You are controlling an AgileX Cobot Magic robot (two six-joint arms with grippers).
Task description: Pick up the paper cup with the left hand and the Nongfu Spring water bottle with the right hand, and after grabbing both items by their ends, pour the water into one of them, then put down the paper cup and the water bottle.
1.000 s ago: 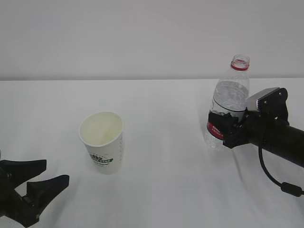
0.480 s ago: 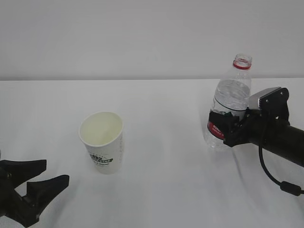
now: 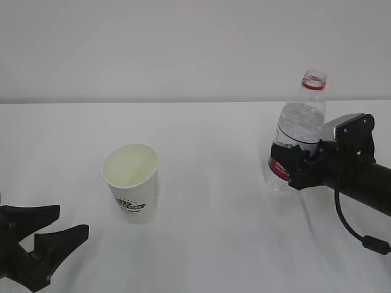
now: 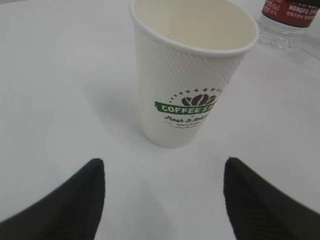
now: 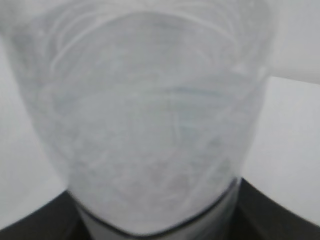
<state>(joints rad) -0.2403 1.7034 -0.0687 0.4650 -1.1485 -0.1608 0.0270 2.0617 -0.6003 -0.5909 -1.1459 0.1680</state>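
Fingers (image 3: 58, 231) of the left hand (image 3: 47, 235) are seen spread apart at the lower left of the exterior view, low over the white worktop (image 3: 208, 232), with nothing between them. In the left wrist view both black tips are seen at the bottom edge, and the paper cup (image 4: 192, 70) is framed in the gap beyond them, not touched. The cup is stood upright on the worktop, left of centre, with its green-and-black logo turned towards the left hand and its cream inside bare. Well to the right, the Nongfu Spring water bottle (image 3: 297, 131) is clamped around its red label by the fingers of the right hand (image 3: 292, 163). The bottle is uncapped and leaned slightly to the right. Whether its base is touching the worktop cannot be told.
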